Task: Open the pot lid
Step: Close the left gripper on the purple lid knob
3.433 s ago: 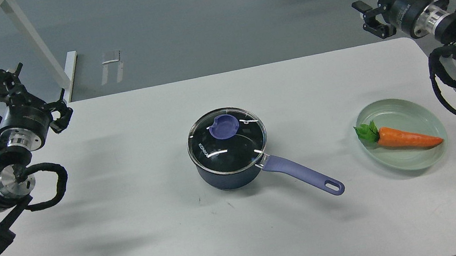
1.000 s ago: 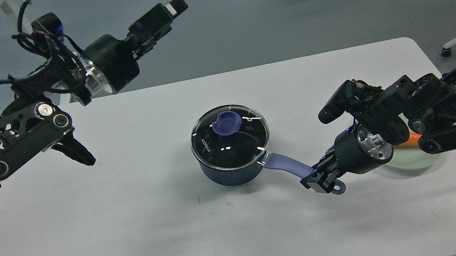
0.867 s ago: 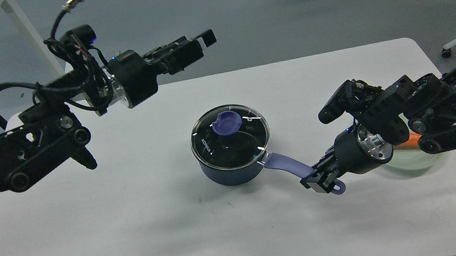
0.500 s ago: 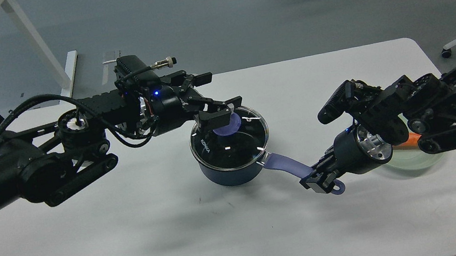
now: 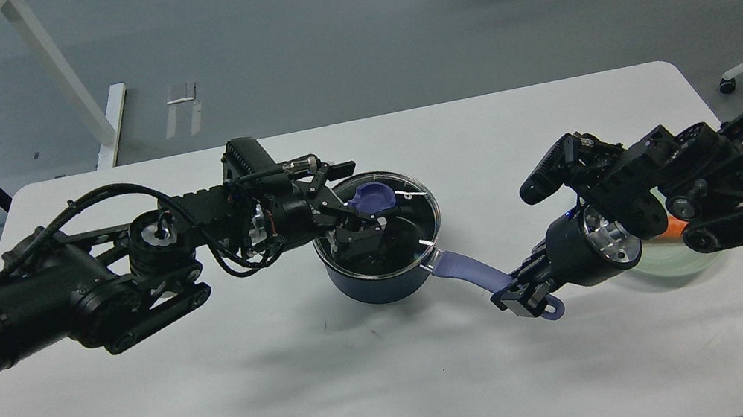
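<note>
Comparing this moment with the frame half a second earlier, the left gripper (image 5: 367, 218) is now sitting lower, its fingers spread over the lid (image 5: 378, 224) instead of hovering higher, over the knob and the lid's upper part. The left arm is lying flatter across the centre left of the frame, with its black camera block now near the top centre of the table (image 5: 225, 414). The right arm is showing no visible change of pose.

The left gripper's fingers are standing parted around the purple knob (image 5: 370, 197), one dark finger reaching right across the glass and the rest below the knob. Whether the pads are actually touching the knob cannot be told, since dark fingers are overlapping dark glass. The lid is sitting level on the pot (image 5: 384, 285), at the centre of the frame.

The right gripper (image 5: 525, 292) is clamped on the far end of the pot's lavender handle (image 5: 469, 273), right of centre and slightly low, with the handle's oval-holed tip protruding beneath the fingers. The pot is resting on the white table.

Behind the right arm, at the right of the frame, a pale green plate (image 5: 660, 266) is showing partly, with a small orange patch of carrot (image 5: 676, 227) visible.
</note>
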Controlling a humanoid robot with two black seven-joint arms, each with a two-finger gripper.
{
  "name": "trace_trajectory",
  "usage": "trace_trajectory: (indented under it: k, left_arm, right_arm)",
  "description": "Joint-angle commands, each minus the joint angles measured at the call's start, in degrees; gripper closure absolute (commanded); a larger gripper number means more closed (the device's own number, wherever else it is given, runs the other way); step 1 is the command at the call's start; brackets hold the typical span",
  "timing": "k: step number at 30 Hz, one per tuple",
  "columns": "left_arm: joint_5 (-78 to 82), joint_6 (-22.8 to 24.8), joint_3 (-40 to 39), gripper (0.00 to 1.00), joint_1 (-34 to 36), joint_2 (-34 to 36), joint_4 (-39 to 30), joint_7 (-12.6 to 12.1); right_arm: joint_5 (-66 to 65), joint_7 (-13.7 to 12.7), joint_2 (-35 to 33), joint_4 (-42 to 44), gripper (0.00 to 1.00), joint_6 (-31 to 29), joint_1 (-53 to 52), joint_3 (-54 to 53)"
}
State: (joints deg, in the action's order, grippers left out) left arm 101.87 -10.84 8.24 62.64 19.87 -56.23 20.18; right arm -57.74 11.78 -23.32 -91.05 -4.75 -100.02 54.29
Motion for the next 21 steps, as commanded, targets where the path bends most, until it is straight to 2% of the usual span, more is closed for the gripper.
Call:
trace_trajectory:
  k: [1,7,11,13,21]
  left_arm:
    - [0.0,-0.1,0.0,0.02,-0.7,0.0,0.1,0.1]
    - [-0.1,-0.4,0.0,0.22,-1.1,0.0,0.1,0.3]
    - [-0.9,-0.4,-0.2,0.42,-1.1,0.0,-0.1,0.6]
    - [-0.8,-0.4,-0.1,0.5,-1.1,0.0,-0.1,1.4]
    - [-0.9,-0.5,-0.2,0.56,-1.3,1.5,-1.2,2.1]
  right_arm:
    - [0.1,0.0,0.0,0.0,0.77,-0.1,0.0,-0.1]
    - [0.1,0.0,0.0,0.0,0.77,-0.2,0.0,0.0]
    - [0.1,0.0,0.0,0.0,0.77,-0.2,0.0,-0.1]
    - [0.1,0.0,0.0,0.0,0.77,-0.2,0.0,-0.1]
    - [0.3,0.0,0.0,0.2,0.76,-0.2,0.1,-0.2]
